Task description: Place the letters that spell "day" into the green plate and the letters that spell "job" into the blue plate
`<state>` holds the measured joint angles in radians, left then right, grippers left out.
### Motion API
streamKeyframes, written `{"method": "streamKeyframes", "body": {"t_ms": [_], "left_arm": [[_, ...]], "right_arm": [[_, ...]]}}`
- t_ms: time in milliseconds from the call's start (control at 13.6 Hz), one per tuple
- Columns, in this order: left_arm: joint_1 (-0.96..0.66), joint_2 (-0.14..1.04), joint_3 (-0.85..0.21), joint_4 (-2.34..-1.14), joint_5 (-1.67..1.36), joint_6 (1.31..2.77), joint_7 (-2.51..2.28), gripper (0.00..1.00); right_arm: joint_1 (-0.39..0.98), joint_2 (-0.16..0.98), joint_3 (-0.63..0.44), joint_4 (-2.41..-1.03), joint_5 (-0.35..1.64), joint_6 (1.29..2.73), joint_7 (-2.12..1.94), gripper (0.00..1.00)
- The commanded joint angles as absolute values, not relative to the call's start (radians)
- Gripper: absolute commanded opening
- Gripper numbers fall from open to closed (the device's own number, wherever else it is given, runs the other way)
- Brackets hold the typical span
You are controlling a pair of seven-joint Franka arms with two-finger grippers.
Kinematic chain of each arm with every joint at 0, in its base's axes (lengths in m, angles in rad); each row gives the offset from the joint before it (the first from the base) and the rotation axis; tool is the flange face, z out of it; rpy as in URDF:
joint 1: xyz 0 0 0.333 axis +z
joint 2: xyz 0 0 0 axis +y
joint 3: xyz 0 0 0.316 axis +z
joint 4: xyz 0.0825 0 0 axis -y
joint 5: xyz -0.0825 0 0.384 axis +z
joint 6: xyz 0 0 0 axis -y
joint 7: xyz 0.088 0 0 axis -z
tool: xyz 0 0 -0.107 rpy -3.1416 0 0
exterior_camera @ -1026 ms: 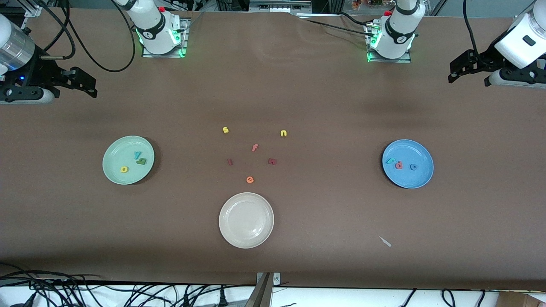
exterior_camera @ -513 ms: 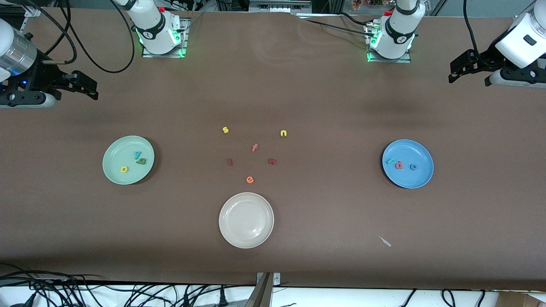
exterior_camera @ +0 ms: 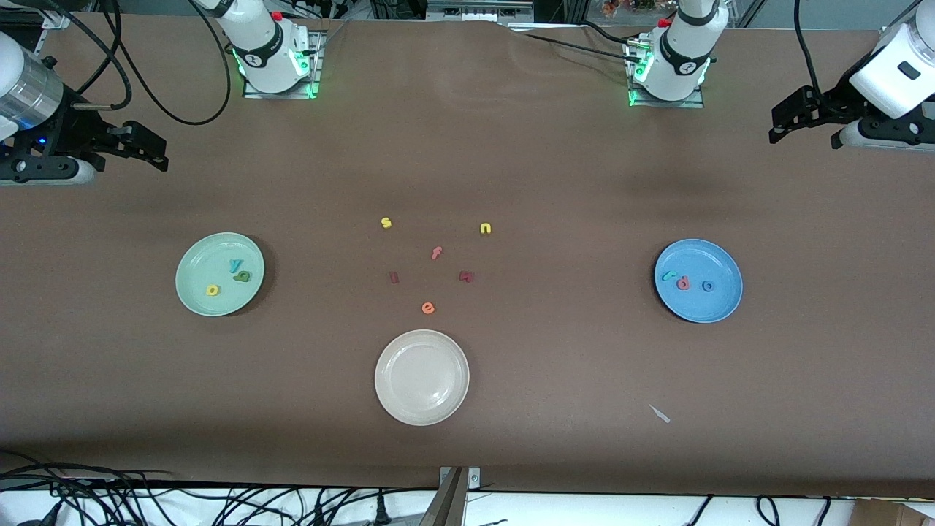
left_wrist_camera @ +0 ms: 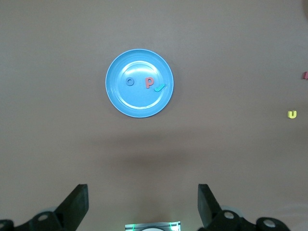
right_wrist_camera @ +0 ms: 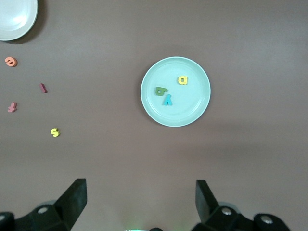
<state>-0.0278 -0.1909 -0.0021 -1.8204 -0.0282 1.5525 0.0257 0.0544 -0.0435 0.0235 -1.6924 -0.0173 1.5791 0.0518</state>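
Front view shows us the green plate [exterior_camera: 219, 274] toward the right arm's end of the table [exterior_camera: 555, 175], holding the teal "y" [exterior_camera: 235, 264], the dark green letter [exterior_camera: 242, 276] touching it, and the yellow "a" [exterior_camera: 212, 290] near the plate's nearer rim. We find the blue plate [exterior_camera: 698, 280] toward the left arm's end, with the teal "j" [exterior_camera: 668, 275], pinkish-red letter [exterior_camera: 683, 282] and blue "o" [exterior_camera: 707, 286] in a row across its middle. Mid-table lie spare letters, and nearer the camera edge we see a cream-white plate [exterior_camera: 421, 377]. We see the left gripper [exterior_camera: 785, 124] wide open and empty, raised over its end's edge, and the right gripper [exterior_camera: 146, 150] likewise wide and empty over its own end.
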Motion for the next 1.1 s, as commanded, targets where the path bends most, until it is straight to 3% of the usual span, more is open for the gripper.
{"method": "streamKeyframes", "body": {"t_ms": [0,1026], "left_arm": [[-0.025,-0.173,-0.008,-1.784,0.009,1.528,0.02,1.0],[-0.021,-0.173,-0.008,-1.784,0.009,1.514,0.015,1.0]], "right_arm": [[0.058,-0.048,0.02,-1.69,-0.011,1.566,0.058,1.0],[0.058,-0.048,0.02,-1.692,-0.011,1.566,0.058,1.0]]}}
